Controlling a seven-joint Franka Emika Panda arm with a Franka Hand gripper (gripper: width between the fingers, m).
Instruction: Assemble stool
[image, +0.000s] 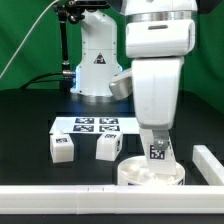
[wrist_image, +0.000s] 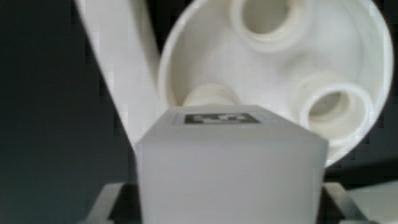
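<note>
Black table (image: 30, 120): end effector (image: 157, 143) pinching upright leg (image: 158, 155) above seat (image: 131, 173); seat rim just beside rail (image: 60, 195).

The worktop (image: 30, 135) is covered in black. Near its middle lies the marker board (image: 97, 124), a thin white sheet flat on the surface, printed with several black-and-white square tags. A long white rail (image: 60, 192) runs across the near edge. At the exterior view's right, a second white rail piece (image: 210, 165) angles away toward the back. A green backdrop (image: 30, 40) closes the scene behind. In the wrist view the worktop (wrist_image: 36, 90) shows only as a dark, blurred area.
</note>
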